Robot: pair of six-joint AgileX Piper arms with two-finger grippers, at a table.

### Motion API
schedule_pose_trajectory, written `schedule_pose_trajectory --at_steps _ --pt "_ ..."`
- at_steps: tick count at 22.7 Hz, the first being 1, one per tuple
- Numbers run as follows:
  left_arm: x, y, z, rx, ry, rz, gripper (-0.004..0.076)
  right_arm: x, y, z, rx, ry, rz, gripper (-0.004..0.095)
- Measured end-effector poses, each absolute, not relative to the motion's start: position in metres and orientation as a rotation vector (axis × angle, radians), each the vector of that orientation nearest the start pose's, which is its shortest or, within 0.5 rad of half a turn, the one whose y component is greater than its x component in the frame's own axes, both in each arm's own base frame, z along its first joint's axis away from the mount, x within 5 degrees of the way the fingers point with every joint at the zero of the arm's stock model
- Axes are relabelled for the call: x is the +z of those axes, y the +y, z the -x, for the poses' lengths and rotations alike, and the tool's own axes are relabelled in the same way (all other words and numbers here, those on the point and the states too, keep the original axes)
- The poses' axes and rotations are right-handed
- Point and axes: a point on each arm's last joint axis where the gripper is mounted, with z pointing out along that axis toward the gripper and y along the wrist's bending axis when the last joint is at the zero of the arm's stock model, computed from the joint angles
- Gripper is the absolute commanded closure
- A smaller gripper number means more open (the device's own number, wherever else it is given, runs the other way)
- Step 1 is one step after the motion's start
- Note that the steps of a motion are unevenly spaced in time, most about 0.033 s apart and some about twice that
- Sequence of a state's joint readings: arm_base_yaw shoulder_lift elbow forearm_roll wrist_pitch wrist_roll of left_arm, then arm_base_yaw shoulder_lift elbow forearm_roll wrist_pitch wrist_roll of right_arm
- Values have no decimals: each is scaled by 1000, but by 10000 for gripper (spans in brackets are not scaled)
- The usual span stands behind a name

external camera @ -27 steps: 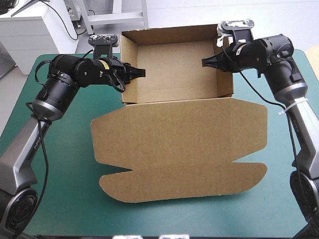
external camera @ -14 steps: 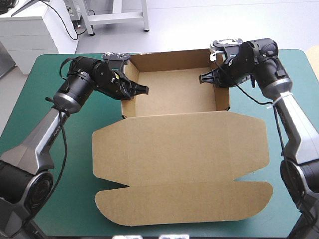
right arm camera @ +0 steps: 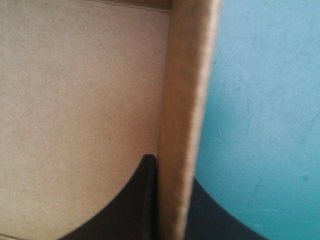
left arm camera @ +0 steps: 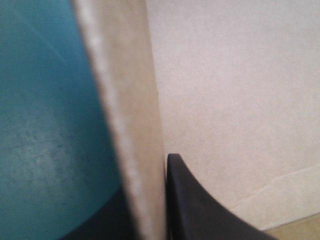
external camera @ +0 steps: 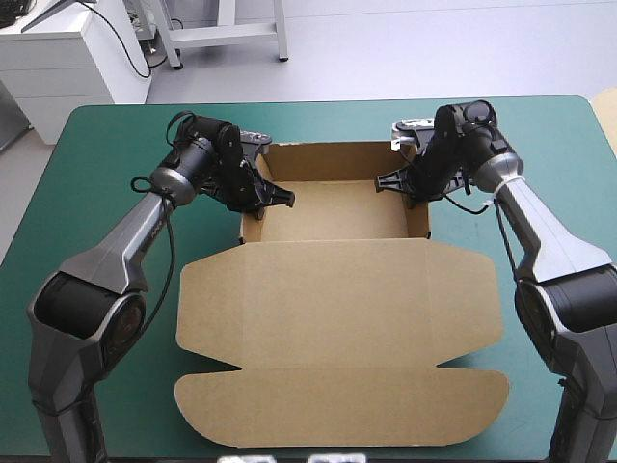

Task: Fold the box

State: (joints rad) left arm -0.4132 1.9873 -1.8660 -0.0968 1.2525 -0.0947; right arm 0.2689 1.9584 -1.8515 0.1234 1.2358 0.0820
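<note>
Box (external camera: 333,212) is held just above the teal-green desk (external camera: 96,193), toward its far edge: an open brown tray with its far wall (external camera: 328,159) upright and its lid (external camera: 337,338) lying flat toward the near edge. My left gripper (external camera: 283,200) pinches the tray's left wall (left arm camera: 130,125), clamped tight on the board; my right gripper (external camera: 383,181) clamps the right wall (right arm camera: 185,125) likewise.

The high view looks forward and down over the whole counter (external camera: 96,145). The 2 wrist views look very close along the side walls of the box (external camera: 337,318), shared with the high view.
</note>
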Motion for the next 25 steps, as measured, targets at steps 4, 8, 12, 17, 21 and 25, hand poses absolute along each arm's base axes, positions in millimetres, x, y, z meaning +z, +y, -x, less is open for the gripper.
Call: schedule_pose_trajectory --at_steps 4,8,12,17,21,25 --pt "282 -182 -395 -220 2854 -470 731 279 121 -405 267 2883 190 923" --pt "283 -182 -397 -208 2848 -477 707 276 122 -406 268 2884 186 923" --pt "280 -183 -397 -208 2851 -491 576 276 120 -407 223 2880 188 837" --pt "282 -187 -397 -210 2817 -568 238 275 122 -404 196 2889 304 201" --pt "282 -186 -398 -196 2810 -581 204 275 122 -404 191 2895 316 134" --pt "282 -186 -398 -189 2809 -582 205 274 122 -403 191 2898 316 168"
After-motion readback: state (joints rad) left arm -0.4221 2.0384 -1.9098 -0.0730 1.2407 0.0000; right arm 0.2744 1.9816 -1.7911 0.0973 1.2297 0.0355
